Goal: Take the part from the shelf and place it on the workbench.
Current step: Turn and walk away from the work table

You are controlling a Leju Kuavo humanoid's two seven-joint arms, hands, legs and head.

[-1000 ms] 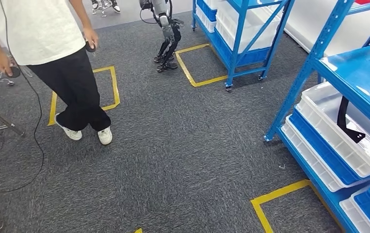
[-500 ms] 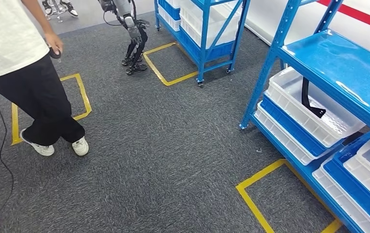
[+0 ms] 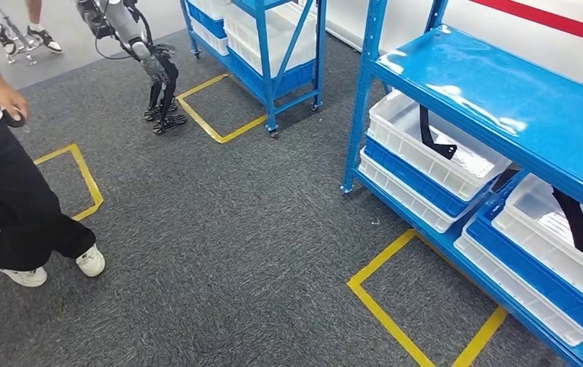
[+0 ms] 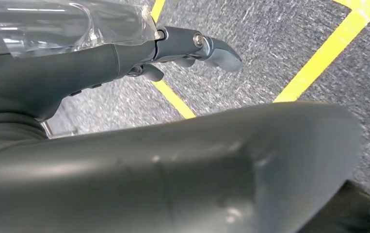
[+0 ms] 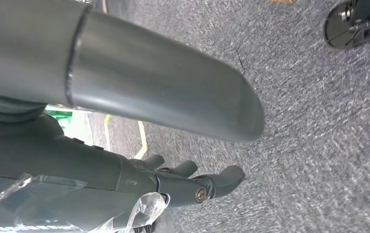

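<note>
Black part (image 3: 434,136) in a white bin (image 3: 418,153) on the near blue shelf (image 3: 494,99), right of centre, leaning against the bin's far wall. A second black part (image 3: 582,229) in the next white bin (image 3: 555,252), nearer and further right. Left hand (image 4: 192,46) hanging over grey carpet (image 3: 234,229), fingers apart and holding nothing, well apart from either part. Right hand (image 5: 192,182) likewise over carpet, fingers spread and empty. Yellow tape square (image 3: 418,298) on the carpet just before the shelf. Top deck of the shelf overhanging both bins from above. Far left, a person (image 3: 13,206) in black trousers and white shoes. Far back, another robot (image 3: 143,61) beside a second blue rack (image 3: 265,46) with white bins.
</note>
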